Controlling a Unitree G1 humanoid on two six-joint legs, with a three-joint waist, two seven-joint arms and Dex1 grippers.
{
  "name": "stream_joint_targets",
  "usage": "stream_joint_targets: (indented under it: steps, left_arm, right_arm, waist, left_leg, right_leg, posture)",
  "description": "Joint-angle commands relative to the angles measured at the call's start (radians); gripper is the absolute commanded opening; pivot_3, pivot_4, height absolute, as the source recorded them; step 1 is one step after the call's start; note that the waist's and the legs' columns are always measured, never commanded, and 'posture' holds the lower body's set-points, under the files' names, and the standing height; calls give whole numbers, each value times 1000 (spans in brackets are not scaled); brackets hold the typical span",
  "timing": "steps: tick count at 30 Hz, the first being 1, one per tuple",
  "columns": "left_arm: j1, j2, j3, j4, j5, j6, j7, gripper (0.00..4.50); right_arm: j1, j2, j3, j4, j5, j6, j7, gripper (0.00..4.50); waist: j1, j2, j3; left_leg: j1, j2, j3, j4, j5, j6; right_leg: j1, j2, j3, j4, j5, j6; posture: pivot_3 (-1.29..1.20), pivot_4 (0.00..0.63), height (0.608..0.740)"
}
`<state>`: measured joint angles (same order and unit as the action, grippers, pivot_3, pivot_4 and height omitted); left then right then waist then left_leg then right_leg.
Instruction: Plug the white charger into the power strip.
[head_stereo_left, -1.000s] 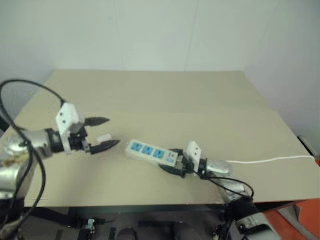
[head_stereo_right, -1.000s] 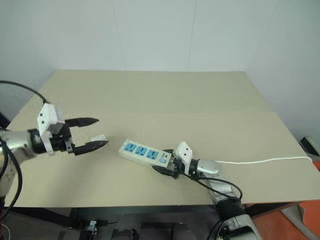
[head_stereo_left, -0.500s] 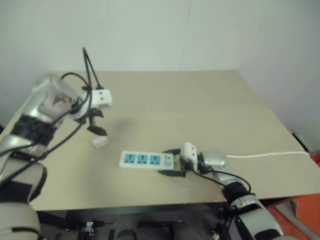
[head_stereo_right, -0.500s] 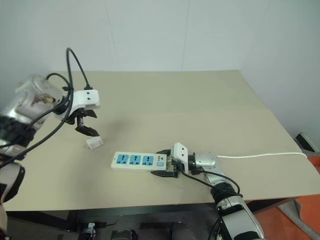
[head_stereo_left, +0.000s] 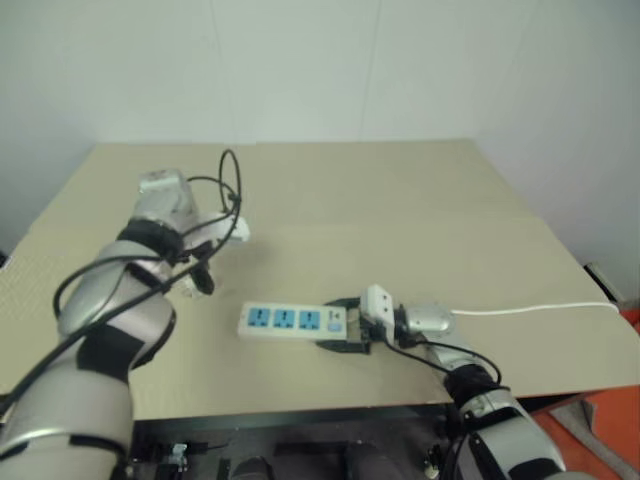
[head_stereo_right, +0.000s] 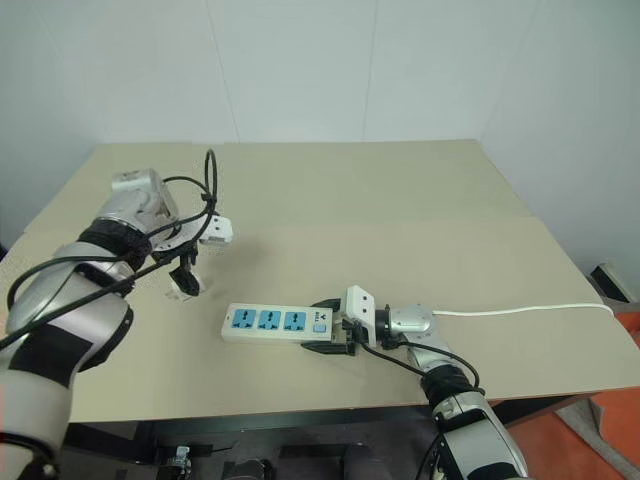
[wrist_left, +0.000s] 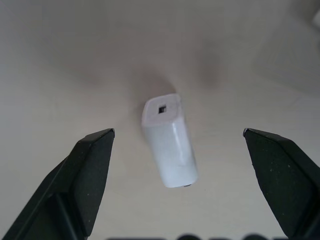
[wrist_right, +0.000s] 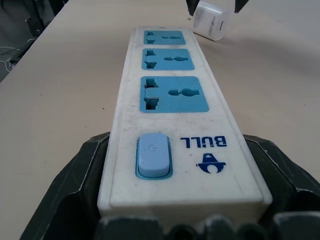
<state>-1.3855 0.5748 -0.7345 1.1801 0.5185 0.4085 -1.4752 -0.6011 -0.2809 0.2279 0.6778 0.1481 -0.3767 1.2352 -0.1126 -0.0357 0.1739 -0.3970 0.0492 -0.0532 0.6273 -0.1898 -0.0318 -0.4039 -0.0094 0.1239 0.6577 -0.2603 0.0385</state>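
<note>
Plainly, on the table, the right end effector pinches the switch end of the power strip, while beyond its far end the white charger lies skewed between the spread left end effector fingers, risking a twisted grasp.

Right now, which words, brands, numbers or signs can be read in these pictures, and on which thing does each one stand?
"BULL": blue brand word on the power strip, beside its blue switch, seen upside down in the right wrist view.
A small blue logo stands under the word.
A faint mark on the switch is too blurred to read.
The white charger shows no readable text.
</note>
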Motion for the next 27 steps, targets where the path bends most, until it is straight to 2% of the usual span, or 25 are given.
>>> stream_joint_targets:
  steps: [1, 13, 22, 25, 27]
  left_arm:
    - [-56, -15, 17, 62, 38, 22, 46, 4500]
    - [-26, -71, 80, 143, 43, 83, 163, 4500]
    - [-11, -100, 105, 151, 53, 97, 159, 4500]
    - [-2, -101, 106, 151, 56, 96, 152, 3943]
    - [2, -102, 107, 149, 57, 100, 155, 3326]
  right_arm:
    - [23, -5, 18, -4, -35, 23, -11, 3423]
    - [26, 0, 16, -20, -29, 38, -10, 3423]
    - [43, -4, 13, -51, -23, 60, -16, 3423]
    - [48, -4, 11, -59, -21, 66, -19, 3423]
    - [50, -5, 10, -65, -22, 68, -22, 3423]
  waist:
    - [0, 0, 0]
    - [-1, 0, 0]
    - [-3, 0, 0]
    - [-4, 0, 0]
    - [-4, 0, 0]
  left_leg:
    - [0, 0, 0, 0, 0, 0]
    - [0, 0, 0, 0, 0, 0]
    - [0, 0, -1, 0, 0, 0]
    - [0, 0, -1, 0, 0, 0]
    - [0, 0, -1, 0, 0, 0]
  right_leg:
    - [0, 0, 0, 0, 0, 0]
    - [0, 0, 0, 0, 0, 0]
    - [0, 0, 0, 0, 0, 0]
    - [0, 0, 0, 0, 0, 0]
    - [0, 0, 0, 0, 0, 0]
  posture:
    - [0, 150, 740]
    - [0, 150, 740]
    - [0, 150, 740]
    - [0, 150, 740]
    - [0, 150, 740]
